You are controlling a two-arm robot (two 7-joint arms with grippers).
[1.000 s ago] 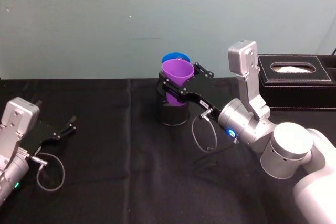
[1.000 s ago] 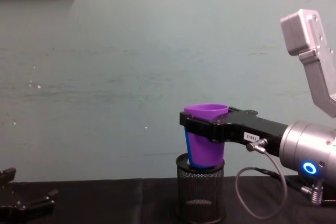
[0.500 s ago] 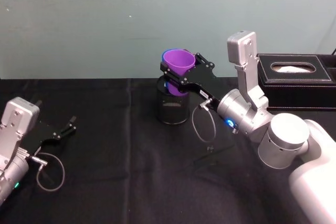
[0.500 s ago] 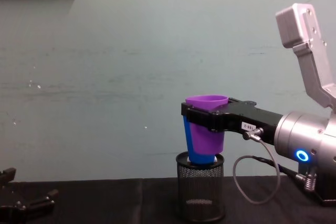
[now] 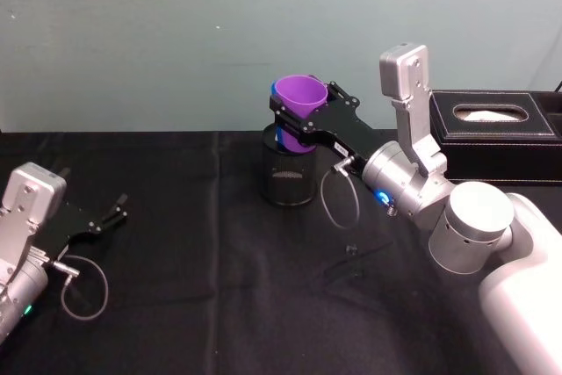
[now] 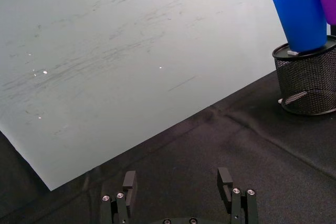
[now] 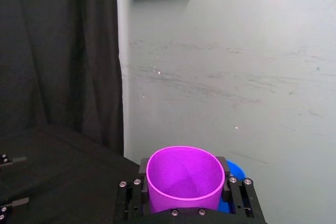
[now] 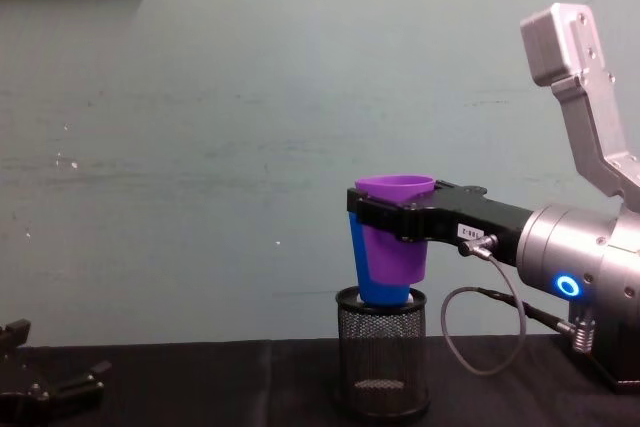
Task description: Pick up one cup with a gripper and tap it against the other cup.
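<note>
Lifted higher, smooth purple tapered cup (image 8: pixel 396 259), pinched by right gripper (image 8: pixel 378 217), hangs beside blue cup (image 6: pixel 302 17).

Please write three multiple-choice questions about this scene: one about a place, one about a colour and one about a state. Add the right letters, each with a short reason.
1. Where does the blue cup stand?
A. on the black mesh holder
B. on a plate
C. on a shelf

2. What colour is the cup in the right gripper?
A. blue
B. purple
C. black

3. How are the fingers of the left gripper?
A. shut on a cup
B. open, holding nothing
C. shut on a pen

Answers:
1 A: the left wrist view shows its base on the holder's top.
2 B: the jaws clamp the purple cup, held up close beside the blue cup.
3 B: the left wrist view shows the two fingers apart with nothing between them.
</note>
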